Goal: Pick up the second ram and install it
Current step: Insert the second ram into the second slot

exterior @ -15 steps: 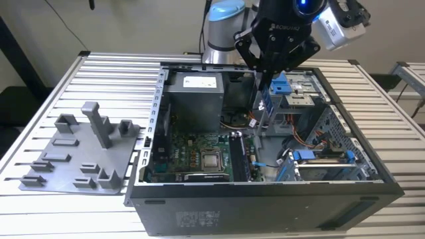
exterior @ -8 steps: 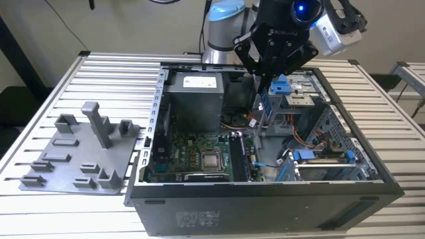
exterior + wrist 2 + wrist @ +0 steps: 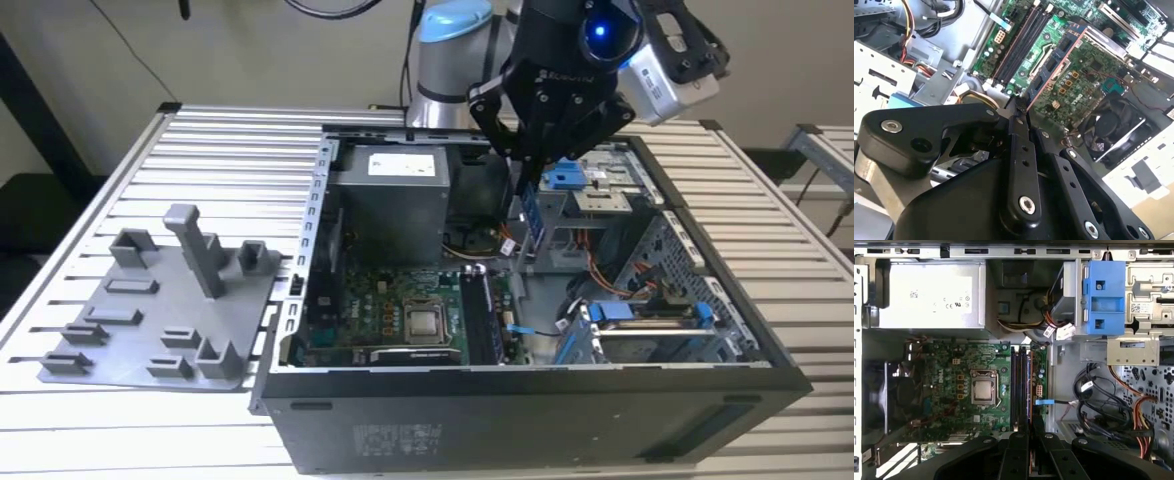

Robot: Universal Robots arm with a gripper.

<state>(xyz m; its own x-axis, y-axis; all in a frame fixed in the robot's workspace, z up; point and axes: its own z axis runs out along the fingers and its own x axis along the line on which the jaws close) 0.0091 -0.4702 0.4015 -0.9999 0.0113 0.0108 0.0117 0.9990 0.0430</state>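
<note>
Black linkage arms of the tool (image 3: 1020, 107) fill the foreground in both wrist views, and its fingertips are drawn narrow and clamped on one end of the second ram (image 3: 1050, 64). The stick projects straight out past the fingertips, edge toward the board. In the exterior view the tool (image 3: 531, 175) hangs above the open computer case (image 3: 534, 420), with the second ram (image 3: 535, 222) held upright below it, clear of the motherboard (image 3: 387, 310). In the first wrist view the stick (image 3: 1030, 385) shows edge-on as a thin line beyond the tool (image 3: 1030, 432), running parallel to the long black memory slots (image 3: 1018, 385) and just beside them. Whether it stands over a slot cannot be told. The processor socket (image 3: 983, 389) lies to one side of the slots. The power supply (image 3: 929, 295) and a blue drive bracket (image 3: 1103, 295) lie farther from the tool. Outside the case, well apart from the tool, a grey fixture tray (image 3: 147, 320) rests on the desk (image 3: 227, 150).
</note>
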